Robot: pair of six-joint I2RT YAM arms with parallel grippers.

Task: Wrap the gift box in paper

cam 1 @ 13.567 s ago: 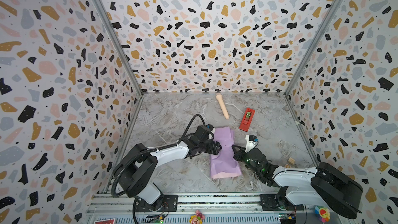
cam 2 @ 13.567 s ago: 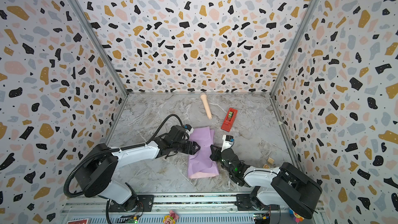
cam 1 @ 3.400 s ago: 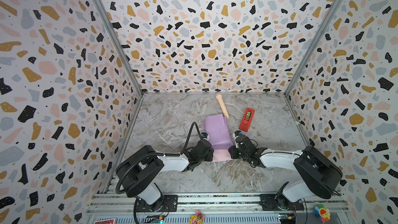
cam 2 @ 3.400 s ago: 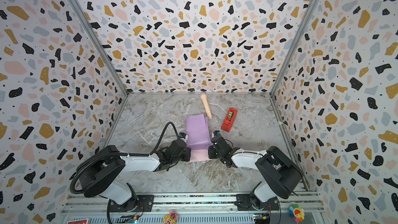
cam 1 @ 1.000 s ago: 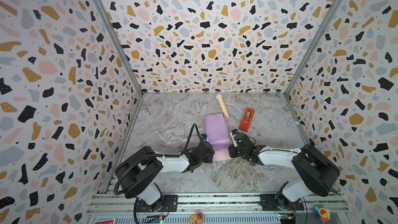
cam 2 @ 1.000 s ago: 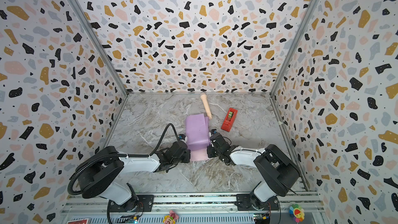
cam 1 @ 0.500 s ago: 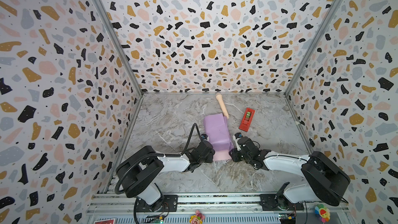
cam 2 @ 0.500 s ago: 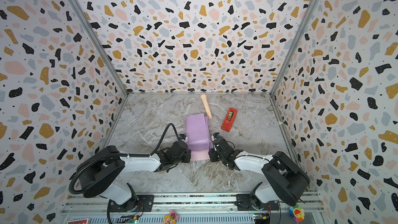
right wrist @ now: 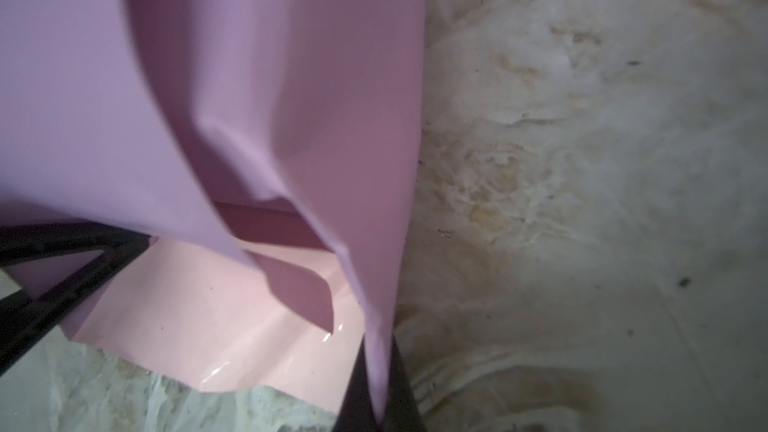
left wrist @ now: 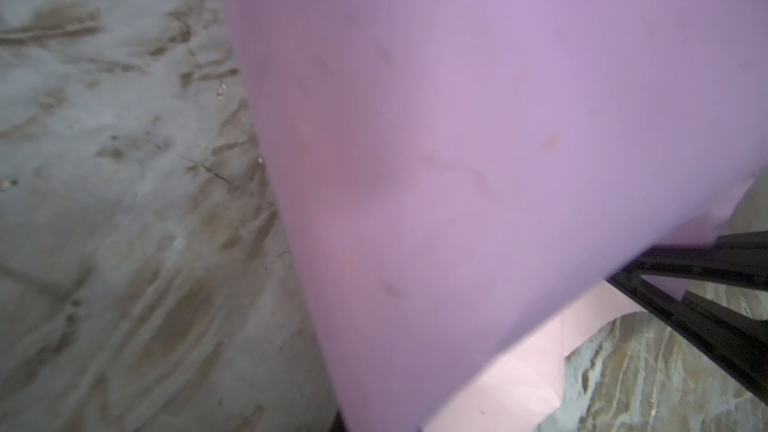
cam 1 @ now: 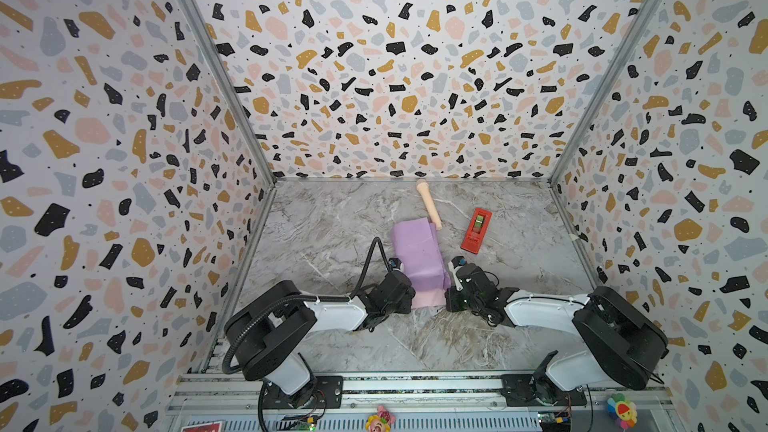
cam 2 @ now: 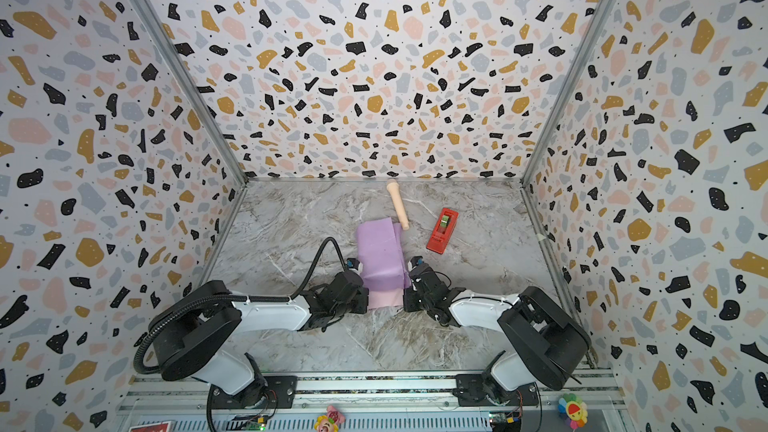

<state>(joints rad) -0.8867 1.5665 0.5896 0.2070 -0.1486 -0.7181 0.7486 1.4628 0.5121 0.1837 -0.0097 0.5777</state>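
**A:** Where is the sheet, and what are your hands doing?

**B:** The paper [cam 1: 417, 255] lies mid-table [cam 1: 332, 243], lilac face up and folded over a hump, with its pink face showing at the near end. You can't see the gift box anywhere; I judge it sits under that fold. Your right gripper [right wrist: 376, 392] has its jaws pinched together on the lilac edge. Your left gripper [cam 1: 406, 297] is at the opposite corner, jaws together. It seems to nip the sheet too, though the paper hides the contact.

**A:** How will it handle?

**B:** It looks light, thin, floppy and glossy, so it sags between your grips and will likely crease or slip. Hold it at the corners, close to the edge, and draw it taut across the box. A hard tug could tear it or drag the box.
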